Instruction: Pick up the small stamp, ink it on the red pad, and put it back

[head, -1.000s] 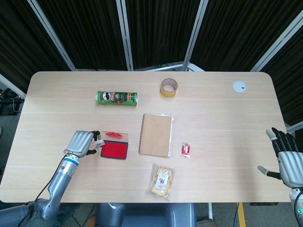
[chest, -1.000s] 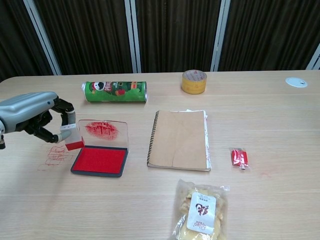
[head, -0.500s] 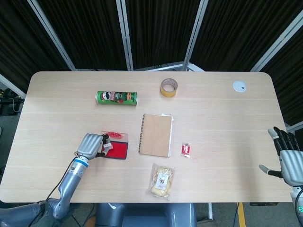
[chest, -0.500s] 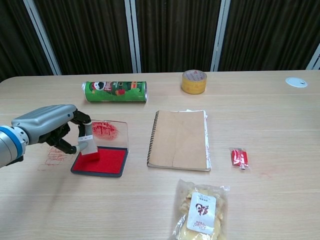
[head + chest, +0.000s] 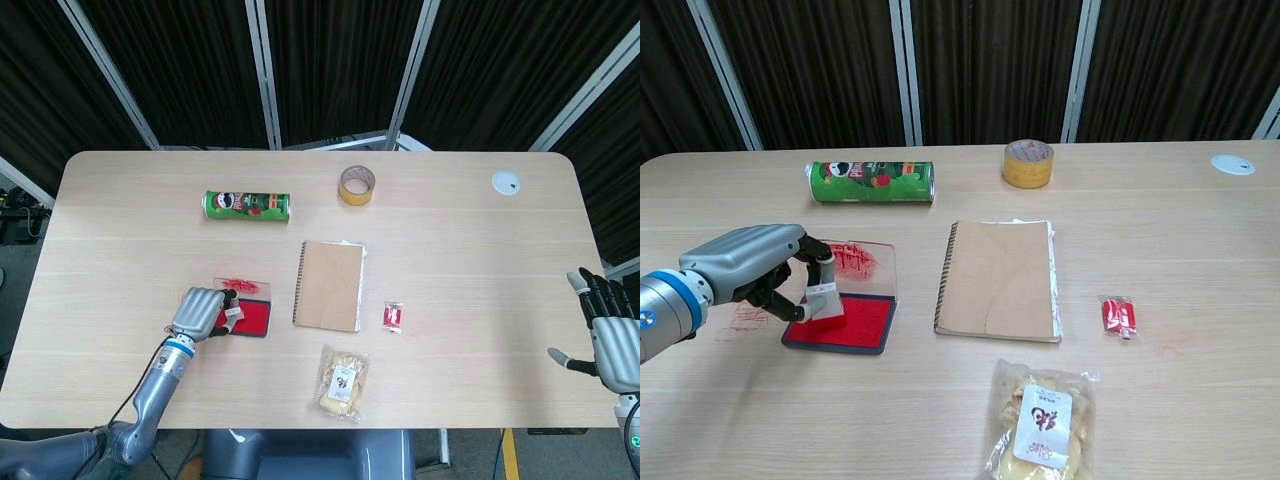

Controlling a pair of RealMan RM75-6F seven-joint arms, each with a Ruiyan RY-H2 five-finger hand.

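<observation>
Pressing from left hand (image 5: 755, 268): small stamp (image 5: 824, 300)

— What do we have on the table (image 5: 1200, 250)?
— A green can (image 5: 870, 182) lying flat, tape roll (image 5: 1028, 163), closed notebook (image 5: 998, 279), red sachet (image 5: 1118, 316), snack bag (image 5: 1042, 424), white disc (image 5: 1232, 164).

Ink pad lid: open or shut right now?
Open. The clear lid stands raised at the back edge of the ink pad, whose red surface is exposed; the left hand holds the small stamp over it.
</observation>
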